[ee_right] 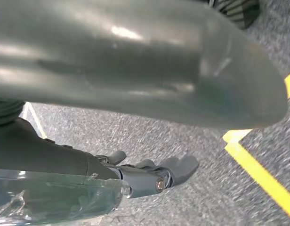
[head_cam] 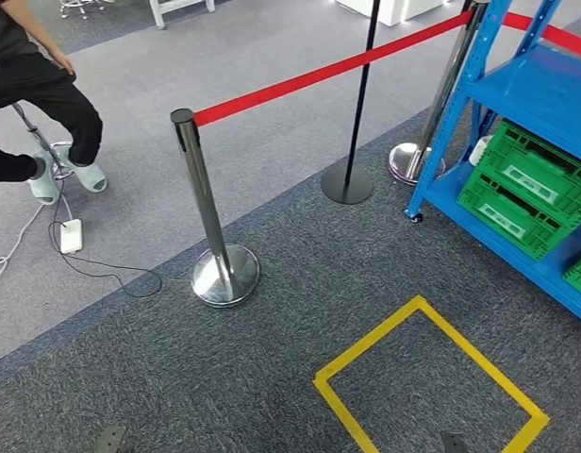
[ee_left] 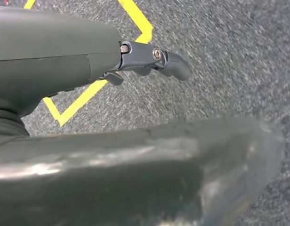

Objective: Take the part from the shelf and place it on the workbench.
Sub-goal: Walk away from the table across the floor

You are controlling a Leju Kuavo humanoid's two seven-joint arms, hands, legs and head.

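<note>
The blue shelf [head_cam: 519, 90] stands at the right edge of the head view, some way ahead of me. Green crates [head_cam: 533, 184] lie on its lowest level, and a small white object [head_cam: 480, 149] sits beside them at the shelf's near end; I cannot tell what it is. My left hand [ee_left: 143, 57] hangs over the grey carpet with its fingers stretched out and nothing in them. My right hand [ee_right: 154, 175] also hangs above the carpet, fingers extended and empty.
A chrome stanchion [head_cam: 209, 212] with a red belt [head_cam: 323, 71] stands ahead, with a black post [head_cam: 353, 142] and another chrome post [head_cam: 430, 123] nearer the shelf. A yellow taped square [head_cam: 423, 377] marks the carpet. A seated person [head_cam: 39, 104] and a cable [head_cam: 95, 269] are at left.
</note>
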